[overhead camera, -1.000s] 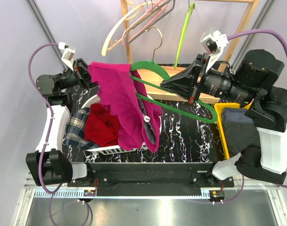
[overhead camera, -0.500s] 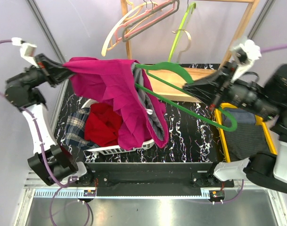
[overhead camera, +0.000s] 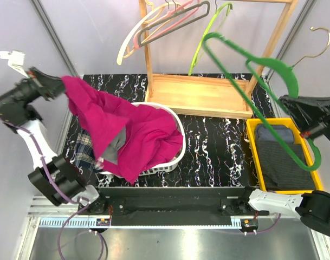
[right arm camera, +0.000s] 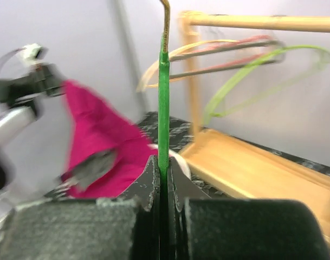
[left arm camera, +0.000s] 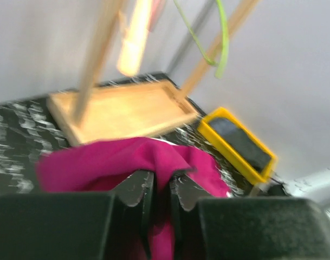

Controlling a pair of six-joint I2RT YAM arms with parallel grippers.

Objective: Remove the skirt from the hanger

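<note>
A: Skirt (overhead camera: 137, 135) position?
B: Off the hanger (right arm camera: 163, 108). One edge sits up and left of the white basket (overhead camera: 181, 142), and the rest drapes across the basket and over its near rim.
A: Jaws?
B: Left gripper (left arm camera: 156, 187) jaws are clamped on the skirt edge. Right gripper (right arm camera: 163, 179) jaws are pinched on the green hanger, which hangs bare, right of the basket, well apart from the skirt.

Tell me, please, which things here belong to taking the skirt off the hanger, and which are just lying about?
Job in hand: magenta skirt; green hanger; left gripper, shut on the skirt; right gripper, shut on the hanger.

Lying about: white basket; plaid cloth; yellow bin with dark cloth; wooden rack; spare hangers.
</note>
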